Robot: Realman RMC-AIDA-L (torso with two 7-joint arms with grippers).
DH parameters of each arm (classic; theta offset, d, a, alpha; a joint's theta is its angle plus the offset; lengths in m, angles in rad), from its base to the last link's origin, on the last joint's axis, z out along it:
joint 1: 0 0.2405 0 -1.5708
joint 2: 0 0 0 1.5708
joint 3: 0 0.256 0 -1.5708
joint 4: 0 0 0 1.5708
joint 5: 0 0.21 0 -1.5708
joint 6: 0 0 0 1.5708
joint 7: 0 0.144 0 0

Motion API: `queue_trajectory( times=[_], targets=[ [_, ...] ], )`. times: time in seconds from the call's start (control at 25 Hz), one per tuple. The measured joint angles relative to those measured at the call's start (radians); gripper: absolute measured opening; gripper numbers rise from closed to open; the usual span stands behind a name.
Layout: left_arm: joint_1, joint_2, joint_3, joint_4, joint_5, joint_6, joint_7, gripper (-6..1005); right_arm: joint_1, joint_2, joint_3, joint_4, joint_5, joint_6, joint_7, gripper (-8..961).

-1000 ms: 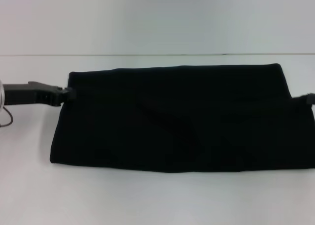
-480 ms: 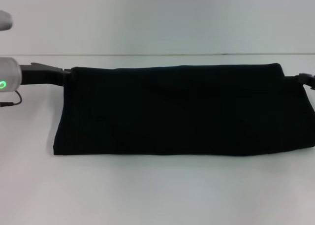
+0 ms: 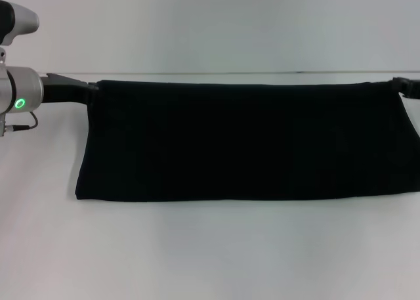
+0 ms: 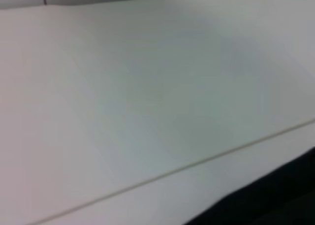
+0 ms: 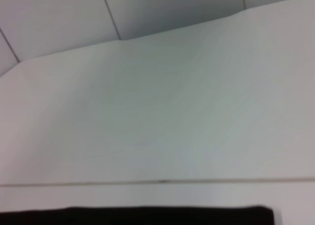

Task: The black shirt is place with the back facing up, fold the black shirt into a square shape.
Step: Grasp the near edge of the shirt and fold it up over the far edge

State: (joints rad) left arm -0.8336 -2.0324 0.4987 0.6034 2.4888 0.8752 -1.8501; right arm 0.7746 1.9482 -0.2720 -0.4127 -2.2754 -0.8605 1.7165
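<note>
Sideways across mid-frame stretches the black shirt (image 3: 243,141), long axis left-right, on the white table (image 3: 210,254). Left gripper (image 3: 90,90) and right gripper (image 3: 401,85) pinch its upper corners.

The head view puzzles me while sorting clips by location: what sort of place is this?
Probably a lab or test bench, not a home: a bare white table, a plain pale panelled wall behind, and only the black shirt, stretched between the left claw and right claw.
</note>
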Motion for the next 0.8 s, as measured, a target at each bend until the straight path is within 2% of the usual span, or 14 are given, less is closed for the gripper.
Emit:
queue_trajectory(
  times=[0.32,0.56,0.8],
  targets=[
    [-0.012,-0.002,-0.002,-0.002,-0.011,-0.048,-0.004,20,0.056,-0.001,-0.012,0.002,0.001,0.059,0.028,22],
    [-0.025,-0.012,-0.001,-0.019,-0.012,-0.086,-0.004,31,0.076,0.008,-0.024,0.039,0.001,0.148,0.033,22],
    [-0.024,-0.02,-0.004,-0.054,-0.03,-0.123,-0.003,42,0.083,0.044,-0.027,0.06,0.001,0.219,0.024,21]
  ],
)
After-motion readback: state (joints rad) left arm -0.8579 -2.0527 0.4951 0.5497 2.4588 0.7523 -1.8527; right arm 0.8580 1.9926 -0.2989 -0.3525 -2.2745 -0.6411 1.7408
